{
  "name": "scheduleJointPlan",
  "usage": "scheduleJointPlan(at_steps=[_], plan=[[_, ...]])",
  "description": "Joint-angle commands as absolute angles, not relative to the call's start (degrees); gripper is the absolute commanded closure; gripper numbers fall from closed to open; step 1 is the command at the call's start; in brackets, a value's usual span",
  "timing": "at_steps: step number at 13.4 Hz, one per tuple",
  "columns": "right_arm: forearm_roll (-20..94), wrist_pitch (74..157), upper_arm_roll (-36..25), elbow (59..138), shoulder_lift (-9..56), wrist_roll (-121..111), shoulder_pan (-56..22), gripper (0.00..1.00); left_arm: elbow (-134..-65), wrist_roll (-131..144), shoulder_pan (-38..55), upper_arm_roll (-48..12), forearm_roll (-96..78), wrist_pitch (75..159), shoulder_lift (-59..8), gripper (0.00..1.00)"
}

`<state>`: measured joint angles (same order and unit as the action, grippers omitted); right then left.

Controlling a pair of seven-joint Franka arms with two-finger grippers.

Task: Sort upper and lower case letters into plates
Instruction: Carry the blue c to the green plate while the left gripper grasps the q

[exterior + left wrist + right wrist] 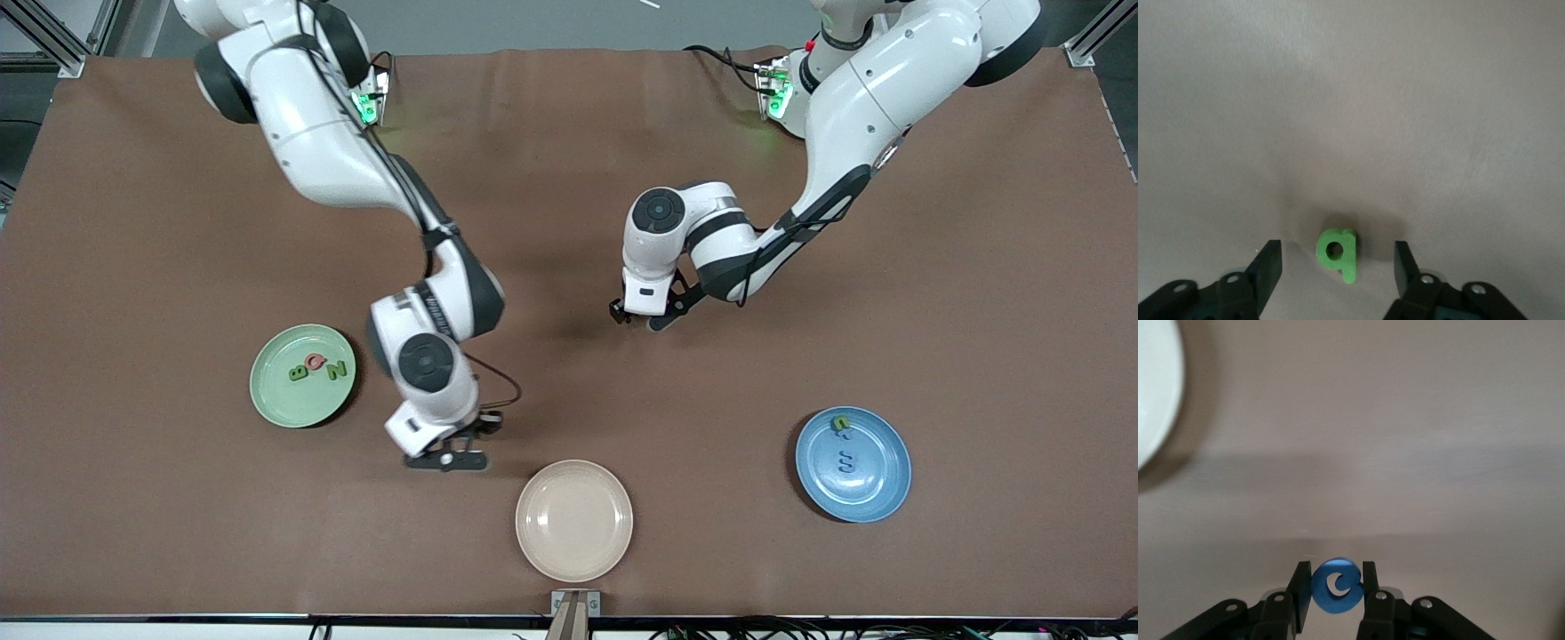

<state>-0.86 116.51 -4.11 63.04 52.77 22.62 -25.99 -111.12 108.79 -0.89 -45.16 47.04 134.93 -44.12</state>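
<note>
The right gripper (1337, 587), low between the green plate (303, 375) and beige plate (574, 519), grasps the blue G (1335, 585). The left gripper (1338, 261), down at mid-desk (569, 178), stands parted around the green b (1337, 253).

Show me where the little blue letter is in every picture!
Front view: not visible; the right tool hides it, near the cream plate.
Left wrist view: not in it; only a green letter shows there.
Right wrist view: the blue letter sits pinched between the right tool's fingers.
Shared landmark: the cream plate, at the right wrist view's edge.
</note>
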Motion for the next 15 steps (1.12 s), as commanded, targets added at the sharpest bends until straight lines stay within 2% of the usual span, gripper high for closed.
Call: scheduleJointPlan(at_steps=[1, 3, 5, 7, 8, 11, 15], plan=[[0.4, 118.5, -2.7, 78.7, 41.7, 12.9, -20.8, 1.00, -110.7, 110.1, -0.2, -44.4, 48.2, 135.5, -44.6, 0.33], [0.4, 125.2, -2.6, 89.7, 35.8, 4.0, -16.1, 1.00, -110.7, 110.0, -0.3, -44.4, 48.2, 135.5, -44.6, 0.48], [0.4, 130.8, -2.6, 97.8, 32.6, -3.1, -12.5, 1.00, -110.6, 109.9, -0.2, -44.3, 48.2, 135.5, -44.9, 0.64], [0.4, 132.7, -2.5, 101.2, 32.0, -9.0, -8.8, 1.00, -110.3, 109.3, -0.2, -44.3, 48.2, 135.5, -45.1, 0.92], [0.4, 133.2, -2.5, 102.7, 31.7, -10.4, -7.7, 1.00, -110.0, 109.0, -0.2, -44.3, 48.3, 135.5, -44.9, 1.00], [0.4, 137.7, -2.5, 108.6, 30.4, -12.8, -5.9, 1.00, -107.0, 107.1, -0.4, -44.3, 48.3, 135.2, -44.4, 1.00], [1.4, 138.6, -2.5, 111.1, 30.3, -12.8, -5.4, 0.98, -101.6, 98.5, -4.1, -44.3, 48.2, 132.7, -43.2, 1.00]])
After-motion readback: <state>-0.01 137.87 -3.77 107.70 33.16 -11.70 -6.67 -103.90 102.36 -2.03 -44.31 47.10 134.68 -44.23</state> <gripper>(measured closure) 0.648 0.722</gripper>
